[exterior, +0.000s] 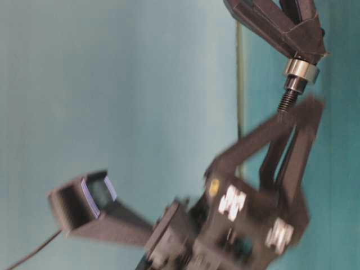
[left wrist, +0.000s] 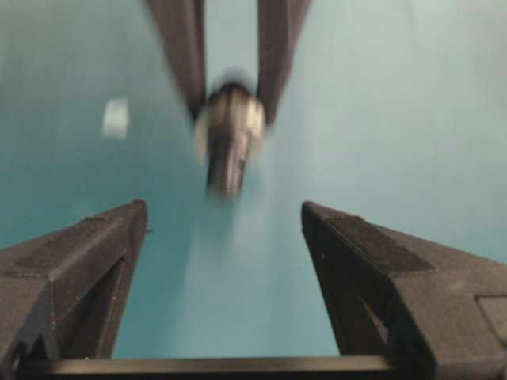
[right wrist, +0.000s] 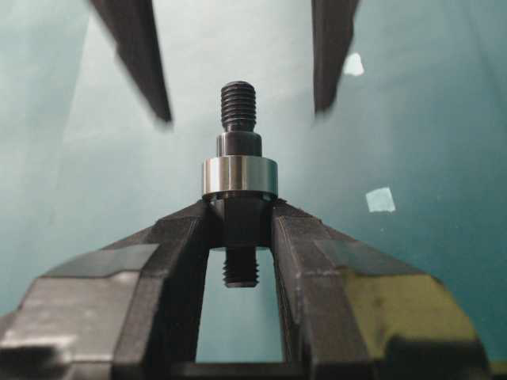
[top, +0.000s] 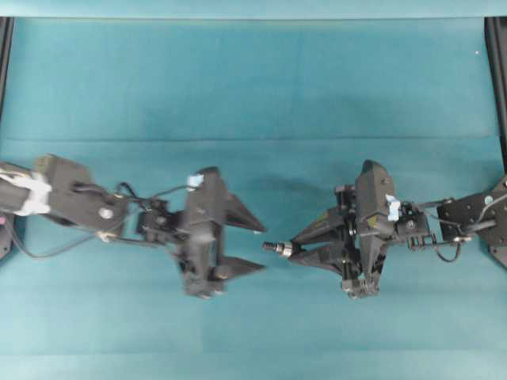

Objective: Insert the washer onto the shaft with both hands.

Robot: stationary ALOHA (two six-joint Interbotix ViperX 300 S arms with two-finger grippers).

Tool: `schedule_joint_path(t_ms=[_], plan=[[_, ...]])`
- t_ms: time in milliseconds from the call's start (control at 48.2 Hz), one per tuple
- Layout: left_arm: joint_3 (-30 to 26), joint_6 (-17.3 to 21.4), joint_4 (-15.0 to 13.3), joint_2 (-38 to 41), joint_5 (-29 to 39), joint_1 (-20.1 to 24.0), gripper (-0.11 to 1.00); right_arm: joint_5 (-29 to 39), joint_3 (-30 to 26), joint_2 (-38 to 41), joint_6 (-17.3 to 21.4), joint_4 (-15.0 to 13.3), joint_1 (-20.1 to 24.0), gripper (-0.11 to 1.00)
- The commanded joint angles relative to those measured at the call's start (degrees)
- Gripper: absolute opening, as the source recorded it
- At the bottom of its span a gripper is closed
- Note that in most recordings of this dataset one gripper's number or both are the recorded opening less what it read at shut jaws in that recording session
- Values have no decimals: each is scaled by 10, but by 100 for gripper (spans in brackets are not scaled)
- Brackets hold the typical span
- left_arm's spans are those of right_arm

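My right gripper (right wrist: pixel 240 218) is shut on the dark shaft (right wrist: pixel 238 103), which points left toward the other arm (top: pixel 277 248). The grey washer (right wrist: pixel 238 176) sits on the shaft, flush against the right fingertips. It shows the same way in the table-level view (exterior: pixel 301 70), with the threaded end (exterior: pixel 288 100) bare beyond it. My left gripper (left wrist: pixel 224 207) is open and holds nothing. Its fingers (top: pixel 252 222) stand to either side of the shaft's free tip, apart from it. In the left wrist view the washer (left wrist: pixel 230 123) and shaft (left wrist: pixel 227 170) are blurred.
Teal cloth (top: pixel 253 87) covers the table. Small pale tape bits lie on it (right wrist: pixel 380 199), with one (left wrist: pixel 116 119) in the left wrist view. Black frame rails run along the left edge (top: pixel 4 63) and the right edge (top: pixel 499 71).
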Motion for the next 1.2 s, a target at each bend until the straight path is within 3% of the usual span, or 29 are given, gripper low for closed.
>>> schedule_joint_path(t_ms=[0, 373, 560, 1181], plan=[[16, 1, 1, -44, 23, -1, 86, -3, -9, -4, -5, 1, -1, 0], [94, 6, 1, -180, 118, 0, 85, 4, -9, -4, -5, 1, -1, 0], [116, 6, 1, -224, 134, -1, 85, 4, -9, -4, -5, 1, -1, 0], [127, 6, 1, -248, 134, 0, 85, 4, -17, -1, -5, 1, -1, 0]])
